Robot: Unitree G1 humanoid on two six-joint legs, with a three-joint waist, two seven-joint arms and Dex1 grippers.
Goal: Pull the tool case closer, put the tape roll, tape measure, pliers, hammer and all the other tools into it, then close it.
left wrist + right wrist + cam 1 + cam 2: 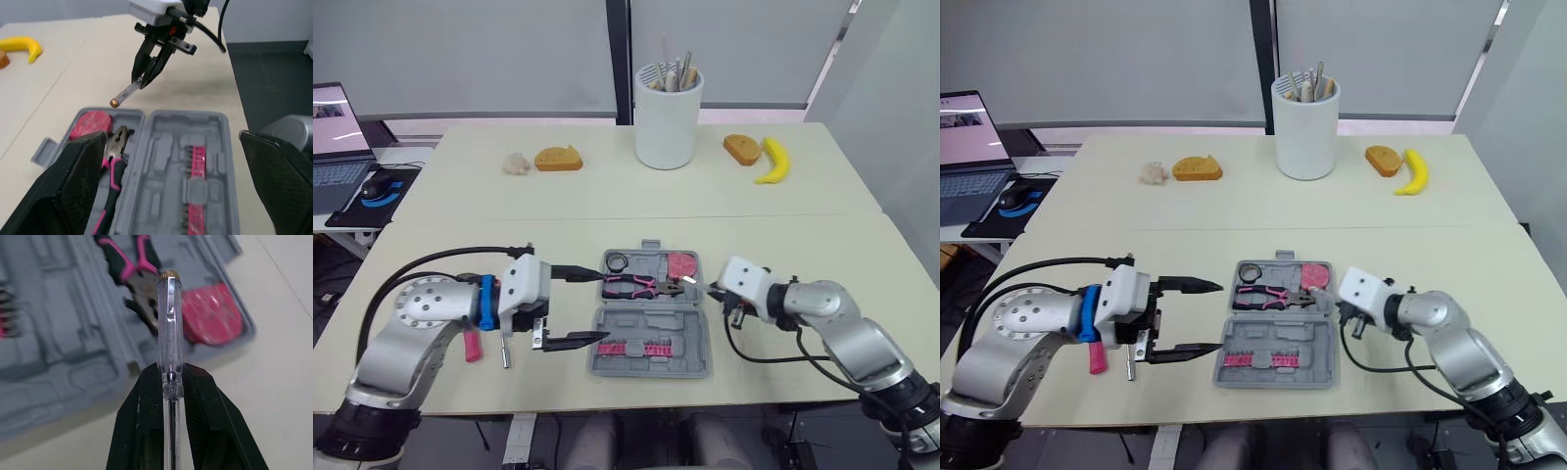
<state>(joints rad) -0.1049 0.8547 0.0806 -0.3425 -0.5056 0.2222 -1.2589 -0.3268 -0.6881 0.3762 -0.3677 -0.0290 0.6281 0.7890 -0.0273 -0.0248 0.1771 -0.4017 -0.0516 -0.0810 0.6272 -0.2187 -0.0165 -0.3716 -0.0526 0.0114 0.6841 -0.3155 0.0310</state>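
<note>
Beige table, open tool case, white pot, banana beside bread slice

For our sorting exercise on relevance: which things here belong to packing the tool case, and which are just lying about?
Job: tool case, pliers, tape measure, tape roll, screwdriver in right gripper, pink-handled tool.
Lying about: white container, banana, bread slices, laptop.

We're in an office-like lab here: pale tables pushed together, grey roller blinds at twelve o'clock. Over at ten o'clock, an open laptop and mouse on a side desk.
</note>
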